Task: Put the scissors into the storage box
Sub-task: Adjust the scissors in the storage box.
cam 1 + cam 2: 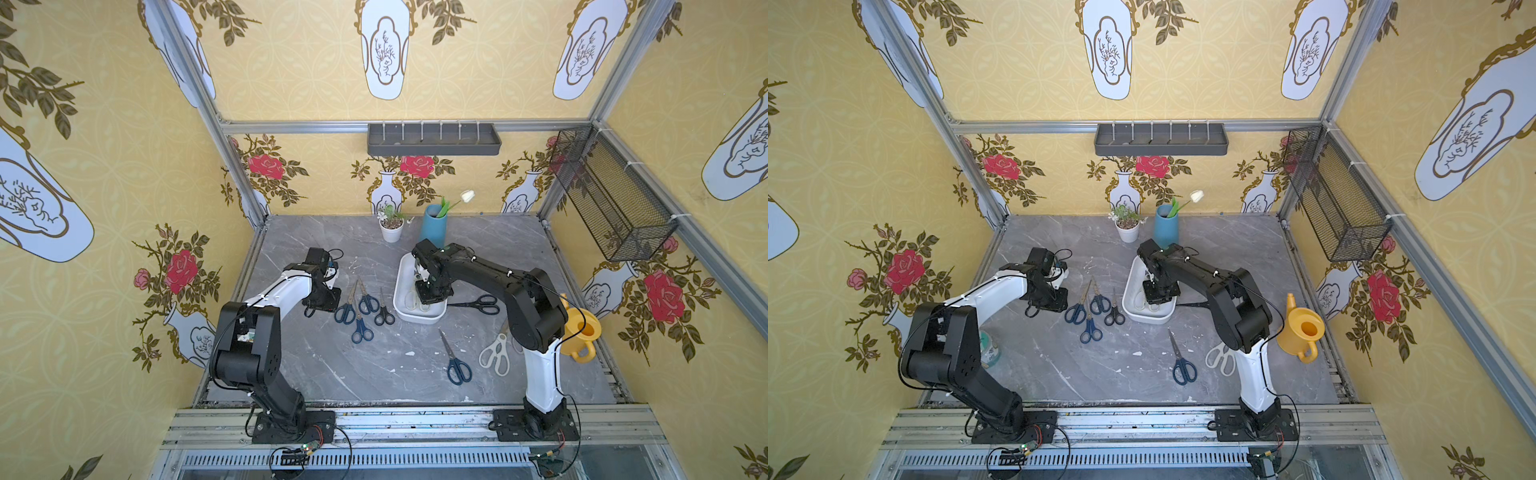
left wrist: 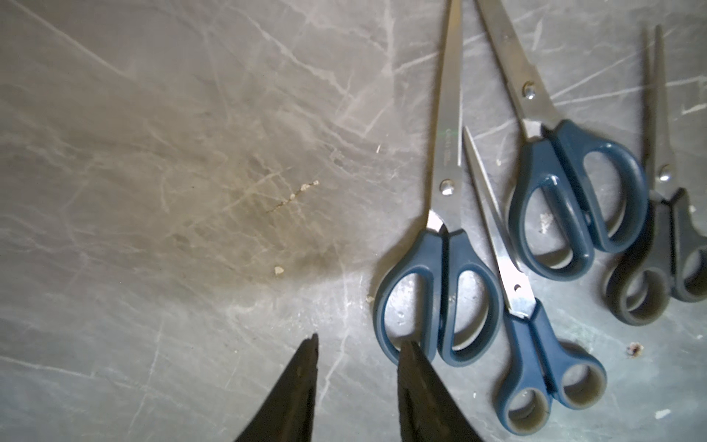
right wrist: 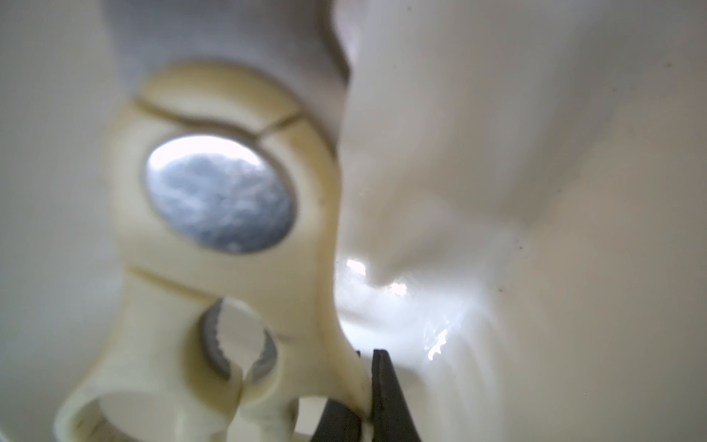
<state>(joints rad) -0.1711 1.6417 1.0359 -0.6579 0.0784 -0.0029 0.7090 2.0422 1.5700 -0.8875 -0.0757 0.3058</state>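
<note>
Nearest me, along the bottom edge in both top views, runs the aluminium rail (image 1: 415,419) carrying both arm bases, and beyond it the scuffed grey marble tabletop (image 1: 374,365) sits walled in by yellow rose-and-vase wallpaper (image 1: 104,174). My right gripper (image 3: 365,382) is pinched on the cream-handled kitchen shears (image 3: 229,287), down inside the white storage box (image 1: 400,291) at frame centre. My left gripper (image 2: 361,342) stands parted and empty just left of four dark-handled scissors (image 1: 361,309); more loose pairs (image 1: 453,361) lie lower right.

Your left arm (image 1: 286,286), at eight o'clock, and right arm (image 1: 540,374), at four, are black with one white part each. Thin black cables (image 1: 269,289) run along both.
</note>
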